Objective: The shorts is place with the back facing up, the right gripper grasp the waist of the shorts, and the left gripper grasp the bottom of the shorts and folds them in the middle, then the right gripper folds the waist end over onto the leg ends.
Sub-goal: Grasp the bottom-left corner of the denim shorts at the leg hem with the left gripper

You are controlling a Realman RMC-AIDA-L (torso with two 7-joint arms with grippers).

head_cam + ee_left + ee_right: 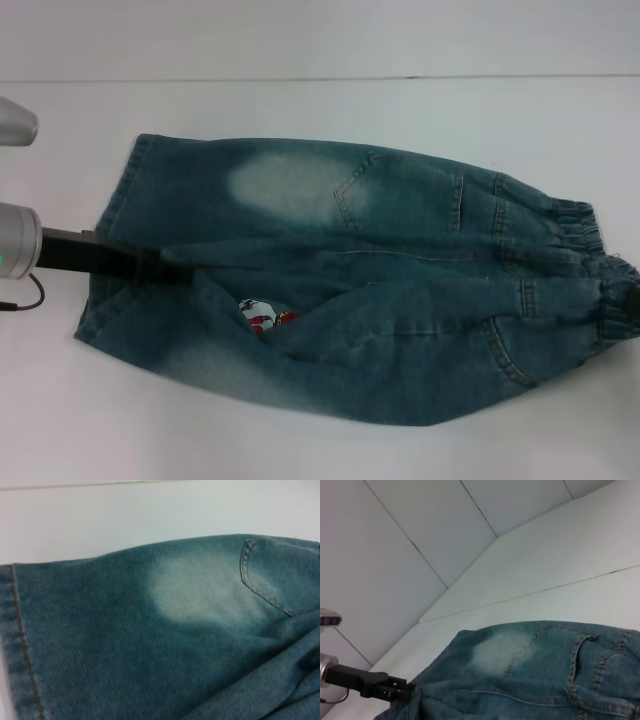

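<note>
The blue-green denim shorts (380, 260) lie across the white table (320, 110), back pockets up. The elastic waist (578, 232) is at the right and the leg hems (128, 180) at the left. My left gripper (172, 268) reaches in from the left and is part open at the denim near the hems, where the cloth bunches into a ridge; the right wrist view shows the left gripper (406, 694) at the shorts (530, 680). A bit of the cartoon print (262, 314) peeks from a fold. My right gripper (628, 298) is a dark shape at the waist, at the frame's right edge. The left wrist view shows a stitched hem (17, 645).
The left arm's silver cuff (15, 245) with a green light and a thin cable sits at the table's left edge. A seam line (320, 78) crosses the white surface behind the shorts. Pale wall panels (420, 540) rise beyond the table.
</note>
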